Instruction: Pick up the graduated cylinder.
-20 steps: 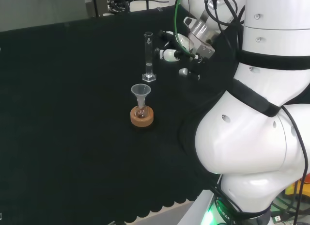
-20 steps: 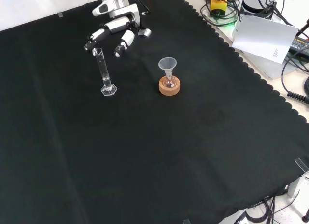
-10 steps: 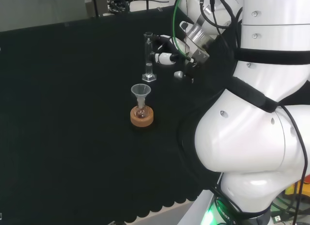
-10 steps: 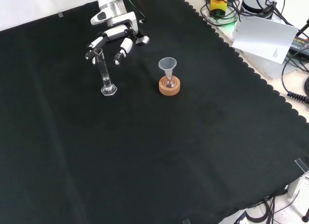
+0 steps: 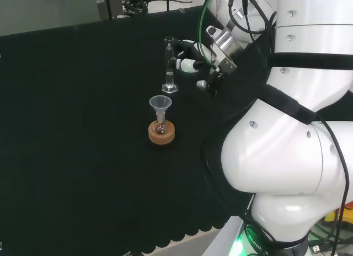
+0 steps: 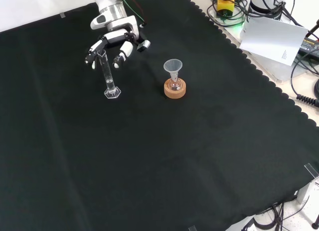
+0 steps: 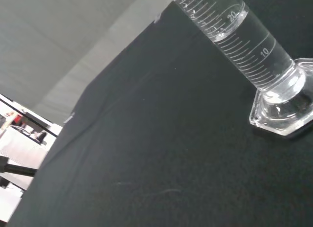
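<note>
Graduated cylinder (image 6: pixel 109 76): one, upright on the black cloth (image 6: pixel 149 156), clear with printed marks and a hexagonal foot. In the front view the hand (image 6: pixel 113 41) hovers at its 12 o'clock, fingers spread either side of its top, apart. One funnel (image 6: pixel 173 67) stands in one flask on one cork ring (image 6: pixel 175 88), at the cylinder's 3 o'clock.

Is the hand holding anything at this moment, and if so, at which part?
Nothing is held yet. The hand is open around the top of the graduated cylinder, which stands upright on the cloth.
</note>
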You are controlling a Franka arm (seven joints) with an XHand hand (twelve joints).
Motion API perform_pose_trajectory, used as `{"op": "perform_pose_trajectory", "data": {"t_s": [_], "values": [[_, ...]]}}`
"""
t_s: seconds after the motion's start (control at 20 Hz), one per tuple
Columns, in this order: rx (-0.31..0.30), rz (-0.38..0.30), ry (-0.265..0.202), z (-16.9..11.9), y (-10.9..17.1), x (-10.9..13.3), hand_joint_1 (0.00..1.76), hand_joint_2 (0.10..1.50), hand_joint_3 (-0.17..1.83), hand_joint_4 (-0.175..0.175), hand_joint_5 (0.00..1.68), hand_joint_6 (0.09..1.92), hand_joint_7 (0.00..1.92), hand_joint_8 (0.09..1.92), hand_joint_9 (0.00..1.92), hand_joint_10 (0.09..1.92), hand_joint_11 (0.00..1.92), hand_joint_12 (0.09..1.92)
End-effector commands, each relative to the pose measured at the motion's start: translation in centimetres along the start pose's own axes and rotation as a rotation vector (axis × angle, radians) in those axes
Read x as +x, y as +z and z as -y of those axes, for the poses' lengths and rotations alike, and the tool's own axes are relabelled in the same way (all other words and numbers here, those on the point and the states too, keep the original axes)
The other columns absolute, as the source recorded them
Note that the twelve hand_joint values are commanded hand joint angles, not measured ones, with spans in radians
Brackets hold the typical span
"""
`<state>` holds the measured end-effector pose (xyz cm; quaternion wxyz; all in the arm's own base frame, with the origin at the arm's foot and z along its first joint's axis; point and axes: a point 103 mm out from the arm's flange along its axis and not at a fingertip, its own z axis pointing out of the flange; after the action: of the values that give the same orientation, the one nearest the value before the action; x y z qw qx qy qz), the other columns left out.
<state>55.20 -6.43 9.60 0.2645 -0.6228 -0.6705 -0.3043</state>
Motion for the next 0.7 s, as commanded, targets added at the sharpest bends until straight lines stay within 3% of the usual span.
{"op": "perform_pose_trajectory", "data": {"t_s": [0.05, 0.25, 0.7], "values": [[0.007, -0.075, -0.045, -0.8, 0.9, 0.0, 0.89, 1.00, -0.17, -0.065, 0.48, 0.09, 0.39, 0.66, 0.59, 0.58, 0.28, 1.33], [0.015, -0.093, -0.077, -1.0, 1.3, 0.1, 0.90, 0.99, -0.17, -0.062, 0.49, 0.09, 0.39, 0.65, 0.59, 0.57, 0.27, 1.33], [0.024, -0.163, -0.089, -1.4, 2.1, 0.1, 0.95, 0.97, -0.17, -0.058, 0.52, 0.09, 0.41, 0.65, 0.60, 0.57, 0.28, 1.32]]}}
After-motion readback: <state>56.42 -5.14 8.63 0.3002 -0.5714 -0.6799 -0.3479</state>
